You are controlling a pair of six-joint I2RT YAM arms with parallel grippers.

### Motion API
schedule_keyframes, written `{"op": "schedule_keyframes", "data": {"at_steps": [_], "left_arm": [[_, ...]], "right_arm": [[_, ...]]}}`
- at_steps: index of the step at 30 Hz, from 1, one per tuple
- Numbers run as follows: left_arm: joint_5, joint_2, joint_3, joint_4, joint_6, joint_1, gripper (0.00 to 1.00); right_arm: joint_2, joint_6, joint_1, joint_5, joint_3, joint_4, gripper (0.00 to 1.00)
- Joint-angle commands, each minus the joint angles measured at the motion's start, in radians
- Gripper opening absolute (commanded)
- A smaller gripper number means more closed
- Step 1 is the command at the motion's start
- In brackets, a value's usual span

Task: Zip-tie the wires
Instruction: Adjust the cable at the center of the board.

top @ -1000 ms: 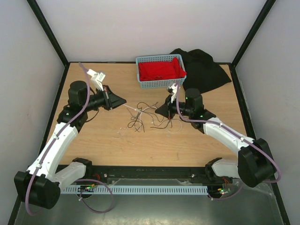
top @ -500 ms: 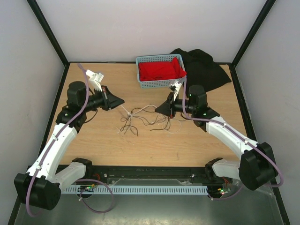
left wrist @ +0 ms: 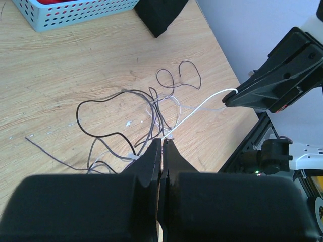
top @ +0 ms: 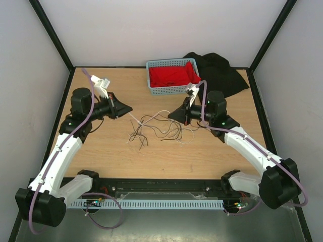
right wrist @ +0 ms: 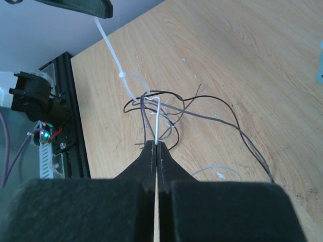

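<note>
The wires lie in a loose black and whitish tangle mid-table, between the two arms. They also show as the wires and the wires in the wrist views. The white zip tie runs from my left gripper down to the tangle. It loops round the strands, and my right gripper holds a thin white wire from the tangle. Each gripper is shut on what it holds. The left gripper pinches the white zip tie, which reaches down to the tangle.
A blue basket holding a red cloth stands at the back, just behind the right gripper. A black cloth lies to its right. A black rail runs along the near table edge. A loose whitish strand lies by the right gripper.
The right gripper has risen a little and the left has barely moved. The zip tie and the white wire stretch longer between them, and the tangle has slid left.
</note>
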State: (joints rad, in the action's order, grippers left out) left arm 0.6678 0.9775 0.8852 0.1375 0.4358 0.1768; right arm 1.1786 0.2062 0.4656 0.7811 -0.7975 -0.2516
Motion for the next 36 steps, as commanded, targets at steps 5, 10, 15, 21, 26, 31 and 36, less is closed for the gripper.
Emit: {"op": "schedule_keyframes", "data": {"at_steps": [5,10,15,21,26,31,36], "left_arm": [[-0.005,-0.02,0.001,0.002,-0.019,-0.016,0.0],[-0.005,-0.017,0.003,0.006,-0.021,-0.022,0.0],[-0.003,-0.016,0.01,0.005,-0.016,-0.024,0.0],[0.01,-0.006,0.036,0.004,-0.01,-0.024,0.0],[0.035,0.012,0.1,0.008,-0.016,-0.024,0.0],[0.062,0.037,0.147,0.035,-0.03,-0.024,0.0],[0.088,0.047,0.147,0.037,-0.03,-0.023,0.0]], "right_arm": [[-0.068,0.08,-0.041,-0.008,-0.003,-0.104,0.0],[-0.067,0.102,-0.044,0.02,-0.027,-0.105,0.0],[-0.063,0.09,-0.044,0.02,-0.019,-0.104,0.0],[-0.035,0.074,-0.044,0.023,0.006,-0.097,0.1],[-0.035,0.035,-0.044,-0.026,0.019,-0.072,0.41],[-0.018,-0.03,-0.045,-0.021,-0.03,0.016,0.57],[0.009,0.141,-0.034,0.079,-0.014,-0.204,0.66]]}}
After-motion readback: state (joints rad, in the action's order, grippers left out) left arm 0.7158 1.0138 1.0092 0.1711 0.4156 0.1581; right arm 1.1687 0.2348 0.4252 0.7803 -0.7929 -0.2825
